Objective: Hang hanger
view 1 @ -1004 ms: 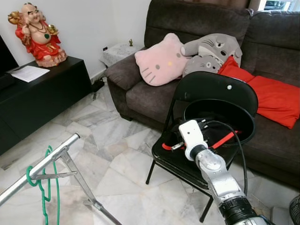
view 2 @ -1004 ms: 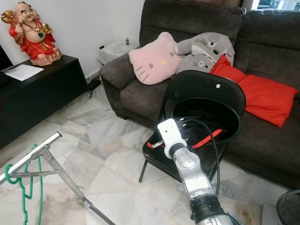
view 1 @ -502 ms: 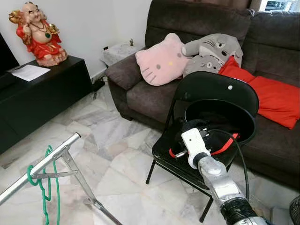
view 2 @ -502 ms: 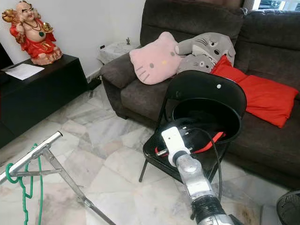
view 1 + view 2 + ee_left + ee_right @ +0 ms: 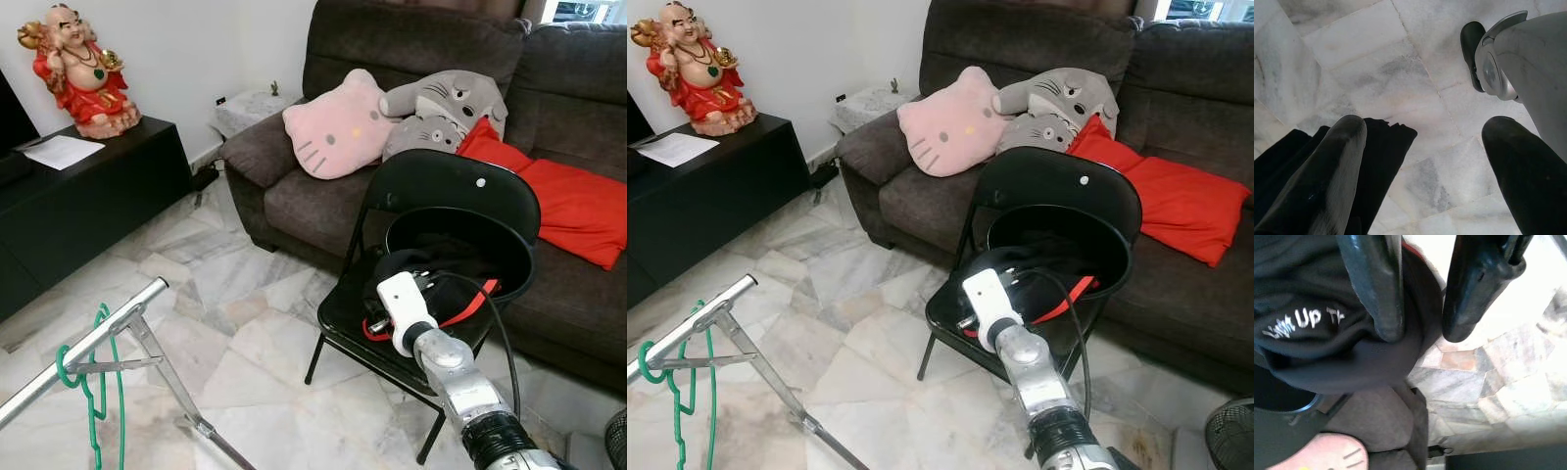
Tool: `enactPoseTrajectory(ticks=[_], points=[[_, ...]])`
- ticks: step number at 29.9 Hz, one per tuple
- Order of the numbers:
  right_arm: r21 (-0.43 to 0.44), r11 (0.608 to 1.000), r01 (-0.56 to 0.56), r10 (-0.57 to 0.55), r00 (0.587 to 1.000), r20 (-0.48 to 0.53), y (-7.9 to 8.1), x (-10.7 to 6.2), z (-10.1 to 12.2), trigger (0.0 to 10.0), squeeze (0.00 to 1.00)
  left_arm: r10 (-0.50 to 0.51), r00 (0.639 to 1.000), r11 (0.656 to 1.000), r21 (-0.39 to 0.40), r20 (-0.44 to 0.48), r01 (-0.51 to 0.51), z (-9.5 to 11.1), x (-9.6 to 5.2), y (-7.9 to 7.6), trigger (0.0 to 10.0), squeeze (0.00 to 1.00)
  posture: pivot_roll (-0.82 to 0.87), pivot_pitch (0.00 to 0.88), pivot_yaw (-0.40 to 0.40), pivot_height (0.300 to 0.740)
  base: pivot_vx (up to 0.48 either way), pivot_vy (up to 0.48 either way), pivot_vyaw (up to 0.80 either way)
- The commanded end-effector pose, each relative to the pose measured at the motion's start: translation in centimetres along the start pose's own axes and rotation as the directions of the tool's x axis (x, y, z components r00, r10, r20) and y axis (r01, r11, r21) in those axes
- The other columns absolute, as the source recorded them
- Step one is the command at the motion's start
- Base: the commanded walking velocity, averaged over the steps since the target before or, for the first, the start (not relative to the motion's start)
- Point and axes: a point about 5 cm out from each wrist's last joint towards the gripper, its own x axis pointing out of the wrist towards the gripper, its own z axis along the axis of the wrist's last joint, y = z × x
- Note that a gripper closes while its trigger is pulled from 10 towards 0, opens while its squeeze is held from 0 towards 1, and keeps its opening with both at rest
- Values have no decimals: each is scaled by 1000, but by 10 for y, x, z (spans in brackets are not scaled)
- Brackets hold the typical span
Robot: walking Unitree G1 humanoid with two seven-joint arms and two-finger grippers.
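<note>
Right gripper (image 5: 1420,328) is over the chair seat beside the round black plastic basket (image 5: 509,230) on the black folding chair (image 5: 441,176), fingers parted around dark printed fabric (image 5: 1327,333), clenching nothing. Red trim runs along the garment. Risk: fingers pinching cloth alone, leaving the hanger behind. Left gripper (image 5: 1422,161) is hanging spread over the floor.

White lettering reading "Light Up Tr", cut off at the right gripper's black finger (image 5: 1374,289), runs across the dark black fabric garment (image 5: 1327,333) draped near the grey sofa.
</note>
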Motion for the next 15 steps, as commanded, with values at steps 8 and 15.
enactPoseTrajectory(ticks=[8, 15], points=[[-64, 996, -58, 58, 998, -5, 0, -4, -3, 10000, 1000, 2, 1000, 1000, 22, -21, -2, -5, 0, 2, 10000, 0, -17, 42, 64, 740, 0, 0, 0], [106, 990, 91, -113, 969, 219, -10, -19, 15, 10000, 0, 3, 1000, 1000, 19, -20, -3, -5, 0, 2, 10000, 0, -21, 42, 58, 740, 0, 0, 0]])
